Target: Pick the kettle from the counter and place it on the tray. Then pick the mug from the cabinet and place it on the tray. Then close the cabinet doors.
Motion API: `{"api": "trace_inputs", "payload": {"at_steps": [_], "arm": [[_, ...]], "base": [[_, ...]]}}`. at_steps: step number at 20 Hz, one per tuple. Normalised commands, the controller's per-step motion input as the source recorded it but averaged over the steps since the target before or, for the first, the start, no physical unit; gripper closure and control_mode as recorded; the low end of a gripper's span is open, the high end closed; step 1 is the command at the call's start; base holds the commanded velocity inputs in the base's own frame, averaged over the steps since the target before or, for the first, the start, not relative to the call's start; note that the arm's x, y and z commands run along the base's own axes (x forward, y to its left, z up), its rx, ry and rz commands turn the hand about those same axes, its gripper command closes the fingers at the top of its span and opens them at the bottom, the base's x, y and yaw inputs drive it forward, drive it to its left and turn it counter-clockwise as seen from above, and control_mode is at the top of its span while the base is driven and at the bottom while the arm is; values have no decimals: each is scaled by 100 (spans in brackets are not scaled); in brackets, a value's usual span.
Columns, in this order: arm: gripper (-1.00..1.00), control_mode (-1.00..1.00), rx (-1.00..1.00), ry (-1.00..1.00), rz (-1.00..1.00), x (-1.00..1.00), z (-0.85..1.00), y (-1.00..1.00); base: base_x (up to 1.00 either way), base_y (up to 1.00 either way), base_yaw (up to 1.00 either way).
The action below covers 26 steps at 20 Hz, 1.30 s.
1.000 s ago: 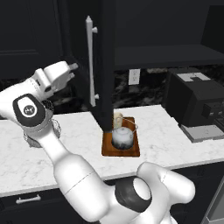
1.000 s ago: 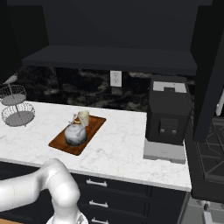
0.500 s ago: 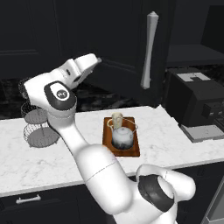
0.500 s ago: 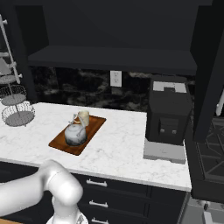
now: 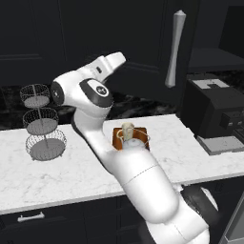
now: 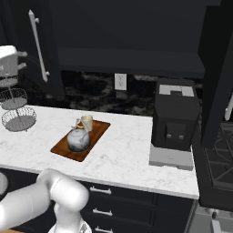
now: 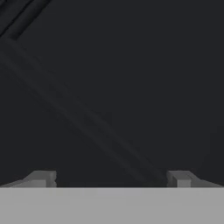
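The silvery kettle [image 6: 78,140] and the cream mug [image 6: 86,122] stand on the reddish-brown tray [image 6: 98,132] on the white marble counter [image 6: 123,159]. In the left base view the mug [image 5: 127,129] shows on the tray [image 5: 116,138], and my arm covers most of the kettle [image 5: 138,143]. My gripper [image 5: 118,59] is raised against the outer face of the left cabinet door [image 5: 143,43], left of its silver bar handle [image 5: 174,47]. Its fingertips [image 7: 43,178] stand wide apart, open and empty, facing the black panel [image 7: 109,87]. The gripper [image 6: 11,61] sits left of the handle [image 6: 38,43].
A three-tier wire basket stand [image 5: 43,125] is on the counter to the left. A black coffee machine [image 6: 175,120] stands right of the tray. The other black door [image 6: 216,68] stands open at the right, above a stove [image 6: 218,166]. Drawers [image 6: 102,191] run below.
The left cabinet door has swung toward shut with my gripper against it, and the arm reached up and across. Kettle, mug and tray have stayed put.
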Motion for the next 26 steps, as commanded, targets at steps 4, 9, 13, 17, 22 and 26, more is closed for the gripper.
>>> {"api": "trace_inputs", "payload": {"at_steps": [4, 9, 13, 17, 22, 26], "arm": [[-100, -100, 5, 1, 42, 37, 0, -65], [-100, -100, 7, 0, 48, 41, 0, -66], [-100, -100, 8, 1, 46, 53, 0, -64], [-100, -100, 8, 7, 45, 61, 0, -59], [-100, -100, 7, 11, 40, 78, 0, -41], [-100, -100, 7, 17, 36, 96, 0, -20]], "base": [[0, 0, 0], [0, 0, 0], [0, 0, 0], [0, 0, 0], [0, 0, 0], [0, 0, 0]]}}
